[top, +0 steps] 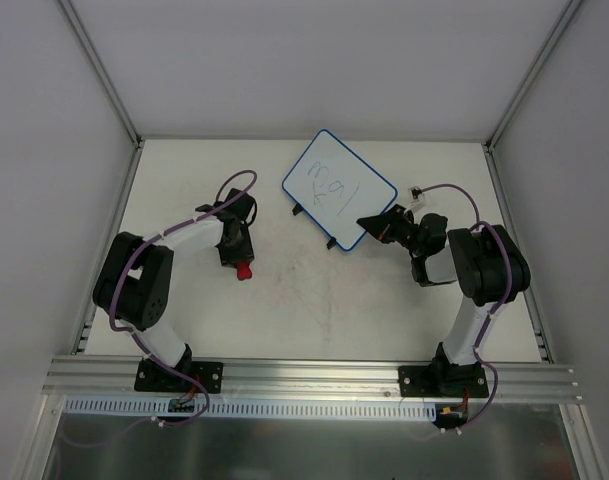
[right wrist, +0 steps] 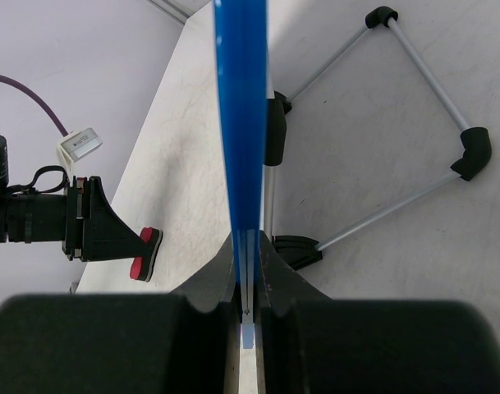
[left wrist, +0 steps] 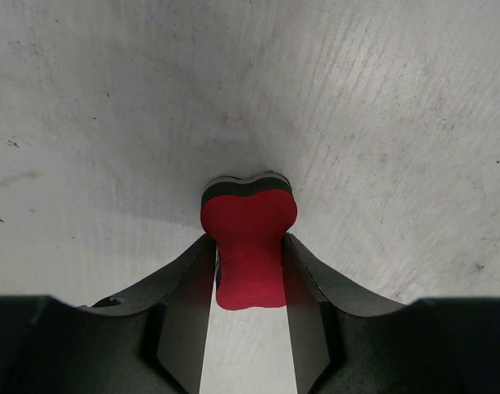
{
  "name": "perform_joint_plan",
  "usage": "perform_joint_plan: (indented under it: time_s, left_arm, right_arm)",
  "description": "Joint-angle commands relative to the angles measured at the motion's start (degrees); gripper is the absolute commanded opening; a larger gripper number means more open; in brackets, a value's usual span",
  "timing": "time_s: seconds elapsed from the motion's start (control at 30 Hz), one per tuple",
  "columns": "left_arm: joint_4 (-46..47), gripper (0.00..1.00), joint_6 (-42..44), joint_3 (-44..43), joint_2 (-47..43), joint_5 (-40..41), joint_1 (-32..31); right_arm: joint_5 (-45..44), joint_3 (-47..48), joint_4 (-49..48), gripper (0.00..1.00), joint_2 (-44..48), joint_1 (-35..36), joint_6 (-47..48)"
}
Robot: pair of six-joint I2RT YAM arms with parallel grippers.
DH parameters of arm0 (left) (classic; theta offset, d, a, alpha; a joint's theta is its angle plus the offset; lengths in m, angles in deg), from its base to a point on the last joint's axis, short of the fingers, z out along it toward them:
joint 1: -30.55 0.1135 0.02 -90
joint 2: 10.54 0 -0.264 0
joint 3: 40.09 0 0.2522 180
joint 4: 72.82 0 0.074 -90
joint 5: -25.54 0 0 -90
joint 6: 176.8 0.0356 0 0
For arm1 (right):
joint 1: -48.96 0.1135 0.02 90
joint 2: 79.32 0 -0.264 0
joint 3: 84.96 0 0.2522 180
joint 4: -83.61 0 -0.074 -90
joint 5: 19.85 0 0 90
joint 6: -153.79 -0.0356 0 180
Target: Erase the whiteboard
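Observation:
The whiteboard (top: 339, 188), white with a thin blue rim and black scribbles, lies tilted at the back middle of the table. My right gripper (top: 376, 224) is shut on its near right corner; in the right wrist view the blue rim (right wrist: 241, 123) runs edge-on between the fingers (right wrist: 278, 263), and its wire stand with black feet (right wrist: 470, 152) shows to the right. My left gripper (top: 240, 262) is shut on the red bone-shaped eraser (left wrist: 248, 246), left of the board. The eraser (top: 244, 270) pokes out past the fingertips, just above the table.
The white table (top: 314, 310) is walled by white panels left, right and back. An aluminium rail (top: 314, 378) runs along the near edge where both arm bases are bolted. The left arm and eraser (right wrist: 143, 253) show at the left of the right wrist view.

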Motion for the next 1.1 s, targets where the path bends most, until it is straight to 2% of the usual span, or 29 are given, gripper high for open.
perform_joint_plan:
  time_s: [0.0,0.17,0.2,0.33,0.43,0.7,0.9,1.07]
  left_arm:
    - [-0.7,0.38,-0.8,-1.3,1.1,-0.3,-0.5]
    - [-0.2,0.35,-0.8,-1.0,1.6,-0.3,-0.5]
    - [-0.1,0.26,-0.8,-1.0,1.7,-0.4,-0.5]
    - [0.4,0.04,-0.7,-0.9,0.1,-0.8,-0.5]
    - [1.2,0.05,0.4,-1.2,-2.6,-1.4,-0.6]
    - [10.7,0.03,8.0,-5.9,-6.0,-11.9,-0.6]
    - [14.9,0.0,11.6,-17.9,-0.7,-16.7,-0.5]
    - [16.9,0.0,13.2,-30.3,7.8,-17.6,-0.6]
  right_arm:
    - [-0.1,1.1,-11.7,0.0,-0.6,-0.5,0.9]
    - [-0.1,1.2,-11.8,0.0,-0.7,-0.6,0.8]
    - [-0.1,1.2,-11.8,0.0,-0.7,-0.6,0.8]
    - [-0.1,1.2,-11.7,0.0,-0.6,-0.6,0.8]
    - [0.0,1.2,-11.8,0.0,-0.7,-0.6,0.8]
    - [0.4,1.4,-11.7,0.0,-1.0,-0.6,0.6]
    - [0.7,1.6,-11.8,0.0,-1.0,-0.3,0.7]
    - [1.0,1.5,-11.7,0.0,-0.3,-0.2,0.8]
